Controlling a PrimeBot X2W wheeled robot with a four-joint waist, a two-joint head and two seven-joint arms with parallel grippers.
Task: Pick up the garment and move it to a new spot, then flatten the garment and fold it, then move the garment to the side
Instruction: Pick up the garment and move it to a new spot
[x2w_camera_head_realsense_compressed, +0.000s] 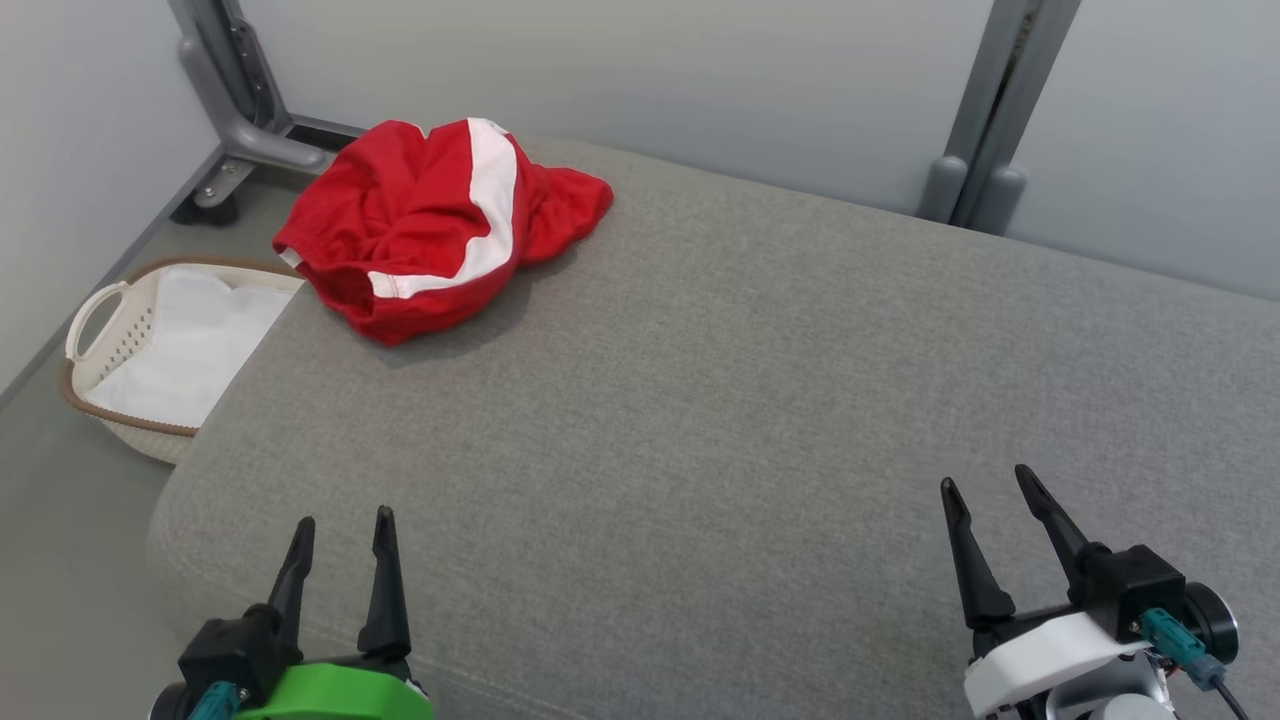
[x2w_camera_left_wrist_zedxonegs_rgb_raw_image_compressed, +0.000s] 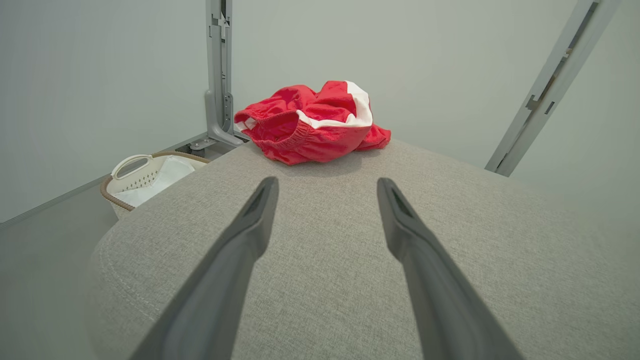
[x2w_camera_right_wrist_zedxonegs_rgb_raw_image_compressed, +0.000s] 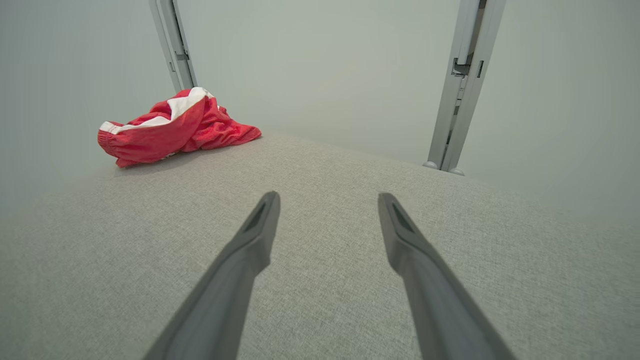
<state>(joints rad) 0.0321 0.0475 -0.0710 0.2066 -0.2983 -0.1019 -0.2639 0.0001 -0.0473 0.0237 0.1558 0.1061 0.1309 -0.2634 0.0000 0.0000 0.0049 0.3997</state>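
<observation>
Head view, cloth (x2w_camera_head_realsense_compressed: 190, 345) in basket (x2w_camera_head_realsense_compressed: 108, 340), garment (x2w_camera_head_realsense_compressed: 420, 225) heaped, left hand (x2w_camera_head_realsense_compressed: 344, 518) and right hand (x2w_camera_head_realsense_compressed: 987, 480) spread

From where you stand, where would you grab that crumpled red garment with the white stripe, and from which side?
Probably the gathered elastic waistband of the red and white garment: it bulges up on the near edge, facing the open left gripper, so come from the front, fingers straddling that raised fold.
</observation>
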